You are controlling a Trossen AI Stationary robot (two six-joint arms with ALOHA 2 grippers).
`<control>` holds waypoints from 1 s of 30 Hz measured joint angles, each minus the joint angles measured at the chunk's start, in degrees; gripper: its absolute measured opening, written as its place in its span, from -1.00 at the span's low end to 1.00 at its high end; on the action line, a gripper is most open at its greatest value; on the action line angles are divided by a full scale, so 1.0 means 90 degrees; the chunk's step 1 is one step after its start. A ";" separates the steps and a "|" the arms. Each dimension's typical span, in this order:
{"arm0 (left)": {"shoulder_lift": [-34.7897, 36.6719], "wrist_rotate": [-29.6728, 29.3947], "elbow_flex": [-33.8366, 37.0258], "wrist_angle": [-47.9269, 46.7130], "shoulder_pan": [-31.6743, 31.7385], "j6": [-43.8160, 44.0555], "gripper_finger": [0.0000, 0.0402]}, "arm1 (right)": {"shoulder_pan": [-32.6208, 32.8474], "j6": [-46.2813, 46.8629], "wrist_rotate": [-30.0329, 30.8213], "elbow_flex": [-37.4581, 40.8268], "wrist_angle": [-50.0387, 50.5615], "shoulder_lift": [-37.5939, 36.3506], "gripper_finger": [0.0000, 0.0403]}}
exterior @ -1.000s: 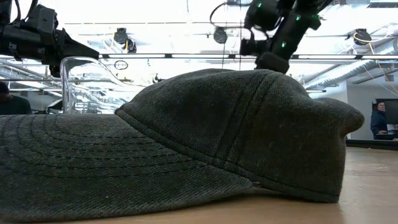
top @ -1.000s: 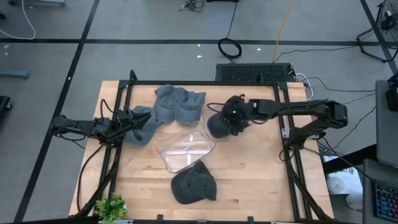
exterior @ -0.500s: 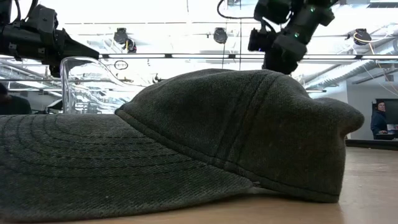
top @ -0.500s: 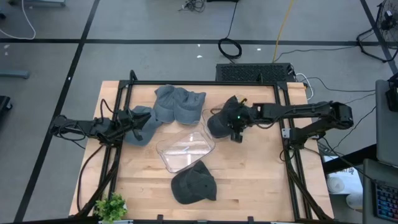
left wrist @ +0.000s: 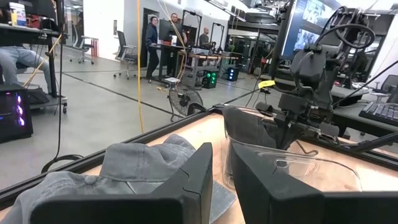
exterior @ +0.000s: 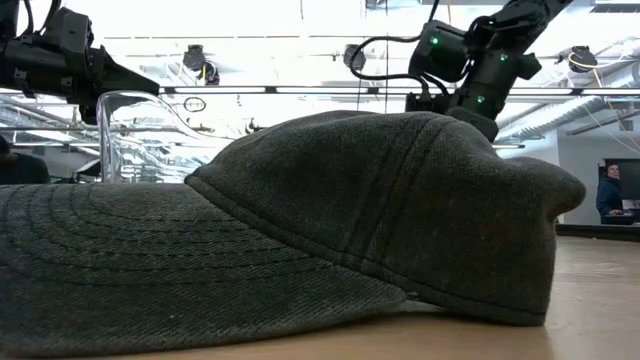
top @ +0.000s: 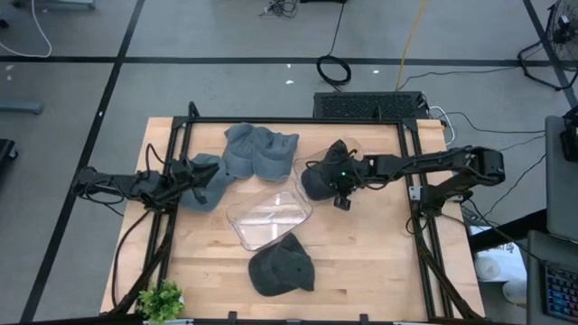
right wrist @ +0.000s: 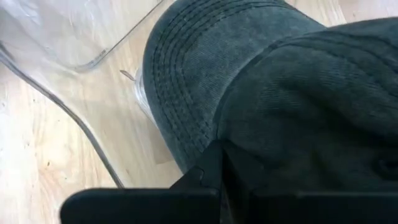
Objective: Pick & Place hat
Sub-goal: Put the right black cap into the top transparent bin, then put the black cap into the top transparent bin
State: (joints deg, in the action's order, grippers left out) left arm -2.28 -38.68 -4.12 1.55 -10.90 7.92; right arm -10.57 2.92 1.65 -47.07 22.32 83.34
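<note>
A dark grey cap (top: pixel 318 178) lies by the far right corner of the clear bin (top: pixel 269 215). My right gripper (top: pixel 340 191) is low at this cap's right side, shut on it; the cap fills the right wrist view (right wrist: pixel 261 87). My left gripper (top: pixel 188 177) is at the left of a blue-grey cap (top: pixel 208 183) and is part open and empty, well above it. A second blue-grey cap (top: pixel 260 149) lies at the far side. Another dark cap (top: pixel 282 266) rests on the table near the front and fills the low view (exterior: pixel 330 230). My right gripper pinches the dark cap's cloth at the foot of the crown, beside the stitched brim (right wrist: pixel 205 134), between its two fingertips. The fingers come slanting down from the table's right. The cap is in a second clear bin, beside the first. My left gripper has nothing between its two fingers, coming level from the table's left. The blue-grey cap spreads beside and below the fingers.
A small green plant (top: pixel 161 301) stands at the near left corner. A black frame (top: pixel 289 120) runs along the table's edges. Bare wood lies to the right of the bin. People and desks show in the room beyond (left wrist: pixel 152 37).
My right gripper has moved a little toward the table's near edge and has come down at the dark cap's right side, the arm lowering. The dark cap has stayed by the bin.
</note>
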 joint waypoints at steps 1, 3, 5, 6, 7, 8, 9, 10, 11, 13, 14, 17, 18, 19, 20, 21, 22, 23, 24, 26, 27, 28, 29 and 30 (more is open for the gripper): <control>0.0000 -0.0002 0.0000 0.0007 -0.0002 0.0000 -0.67 | 0.0000 0.0006 0.0000 0.0006 -0.0007 -0.0083 -1.00; 0.0000 -0.0002 0.0000 0.0002 0.0000 0.0000 -0.67 | 0.0018 0.0010 -0.0016 0.0027 -0.0061 -0.0245 -1.00; 0.0000 0.0001 0.0000 0.0003 -0.0001 0.0000 -0.67 | 0.0053 0.0010 -0.0022 0.0035 -0.0167 -0.0446 -1.00; -0.0001 -0.0002 0.0000 0.0002 -0.0002 0.0000 -0.67 | 0.0066 0.0007 -0.0017 0.0046 -0.0165 -0.0584 -1.00; -0.0001 -0.0002 0.0000 0.0004 0.0000 0.0000 -0.67 | 0.0063 0.0009 -0.0016 0.0049 -0.0190 -0.0718 -1.00; -0.0002 -0.0002 0.0000 0.0003 0.0000 0.0000 -0.67 | 0.0061 0.0010 -0.0005 0.0046 -0.0295 -0.0834 -1.00; -0.0001 0.0001 0.0000 0.0002 0.0000 0.0000 -0.67 | 0.0061 0.0025 -0.0005 0.0044 -0.0367 -0.0957 -1.00; 0.0000 -0.0001 0.0000 0.0003 -0.0002 0.0000 -0.67 | 0.0061 0.0045 -0.0001 0.0044 -0.0374 -0.1091 -1.00; 0.0000 -0.0002 0.0000 0.0004 0.0000 0.0000 -0.67 | 0.0063 0.0081 -0.0008 0.0044 -0.0388 -0.1213 -1.00; -0.0002 0.0000 0.0000 0.0000 0.0000 0.0000 -0.67 | 0.0120 0.0083 -0.0029 0.0040 -0.0597 -0.1454 -1.00; 0.0000 -0.0002 0.0000 0.0004 -0.0002 0.0000 -0.67 | 0.0176 0.0041 -0.0021 0.0036 -0.0637 -0.1576 -1.00; -0.0002 0.0001 0.0000 -0.0001 0.0000 0.0000 -0.67 | 0.0421 -0.0073 -0.0032 0.0034 -0.1004 -0.1862 -1.00; 0.0000 0.0001 0.0000 0.0006 0.0000 0.0000 -0.67 | 0.0528 -0.0079 -0.0046 0.0034 -0.1101 -0.1931 -1.00; -0.0002 0.0001 0.0000 0.0008 -0.0002 0.0000 -0.67 | 0.0647 -0.0086 -0.0117 0.0034 -0.1237 -0.1980 -0.99; -0.0002 -0.0002 0.0000 0.0000 -0.0002 0.0000 -0.67 | 0.0764 -0.0083 -0.0283 0.0034 -0.1426 -0.2013 -0.97; -0.0002 -0.0008 0.0000 -0.0003 -0.0002 0.0000 -0.67 | 0.0905 -0.0083 -0.0482 0.0034 -0.1607 -0.2021 -0.94; -0.0002 -0.0029 0.0000 0.0007 -0.0002 0.0000 -0.67 | 0.1070 -0.0070 -0.0698 0.0034 -0.1813 -0.2018 -0.90; -0.0001 -0.0029 0.0000 0.0005 -0.0001 0.0000 -0.67 | 0.1262 -0.0052 -0.0928 0.0034 -0.2063 -0.1988 -0.84; -0.0001 -0.0027 0.0000 0.0000 -0.0001 0.0000 -0.67 | 0.1482 -0.0018 -0.1117 0.0034 -0.2339 -0.1940 -0.77; -0.0002 -0.0030 0.0000 0.0007 -0.0002 0.0000 -0.67 | 0.2000 0.0005 -0.1374 0.0097 -0.3151 -0.1792 -0.60; -0.0002 -0.0029 0.0000 0.0003 -0.0002 0.0000 -0.67 | 0.2302 -0.0046 -0.1402 0.0167 -0.3596 -0.1689 -0.50; -0.0001 -0.0029 0.0000 0.0002 -0.0002 0.0000 -0.67 | 0.2613 -0.0154 -0.1477 0.0245 -0.4111 -0.1538 -0.39; -0.0002 -0.0031 0.0000 0.0004 -0.0002 0.0000 -0.67 | 0.2930 -0.0300 -0.1526 0.0319 -0.4644 -0.1367 -0.27; -0.0001 -0.0031 0.0000 0.0004 -0.0001 0.0000 -0.67 | 0.3259 -0.0425 -0.1528 0.0401 -0.5086 -0.1204 -0.14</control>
State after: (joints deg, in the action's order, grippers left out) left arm -2.29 -38.96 -4.12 1.58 -10.91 7.92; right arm 18.77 -0.91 -12.10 -43.46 -23.45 72.51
